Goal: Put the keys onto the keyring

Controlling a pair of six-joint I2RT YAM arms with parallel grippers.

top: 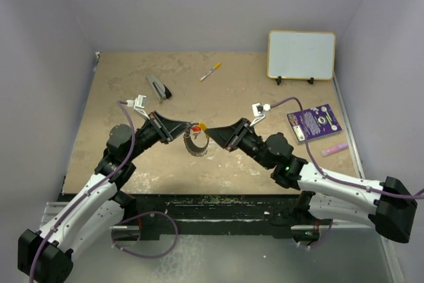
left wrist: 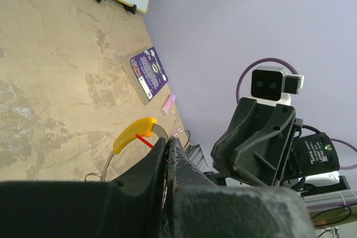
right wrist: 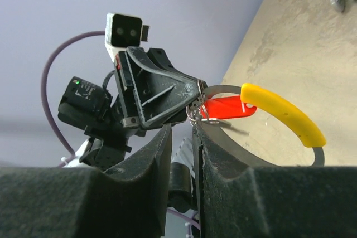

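Left gripper [top: 183, 128] looks pinched shut on the keys [right wrist: 199, 113], with their red tag [right wrist: 226, 107] poking out to the right. Facing it tip to tip over the middle of the table [top: 132, 84], the right gripper [top: 210, 134] is almost closed but empty, close to the keyring [top: 194, 144], whose yellow arc [right wrist: 281, 112] is on the far side.

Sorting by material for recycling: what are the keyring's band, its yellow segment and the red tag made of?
Keyring band: grey, dull sheen, likely metal. Yellow segment: smooth, opaque, probably plastic. Red tag: glossy, bright, likely plastic.
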